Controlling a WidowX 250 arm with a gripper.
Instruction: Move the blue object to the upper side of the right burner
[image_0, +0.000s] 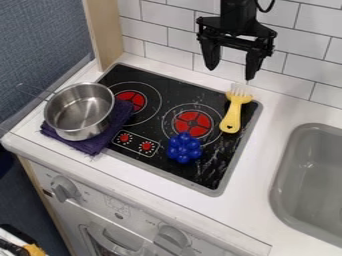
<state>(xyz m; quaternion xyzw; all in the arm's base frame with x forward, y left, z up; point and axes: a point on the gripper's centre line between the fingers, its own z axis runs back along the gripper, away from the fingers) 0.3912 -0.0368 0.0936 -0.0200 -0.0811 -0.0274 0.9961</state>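
While the gripper (230, 74) is hanging wide open, empty, one blue toy (184, 147) is sitting at front edge of right burner (193, 123).

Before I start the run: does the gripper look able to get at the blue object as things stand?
Probably yes: the gripper hangs open and empty, and nothing covers the blue object; the yellow fork lies off to one side.

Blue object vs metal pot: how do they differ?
The blue object is small and bumpy, a cluster of balls; the metal pot is larger, smooth and hollow. The blue object sits directly on the cooktop, over the right burner's lower edge; the pot rests on a purple cloth. Shared: neither is in the gripper.
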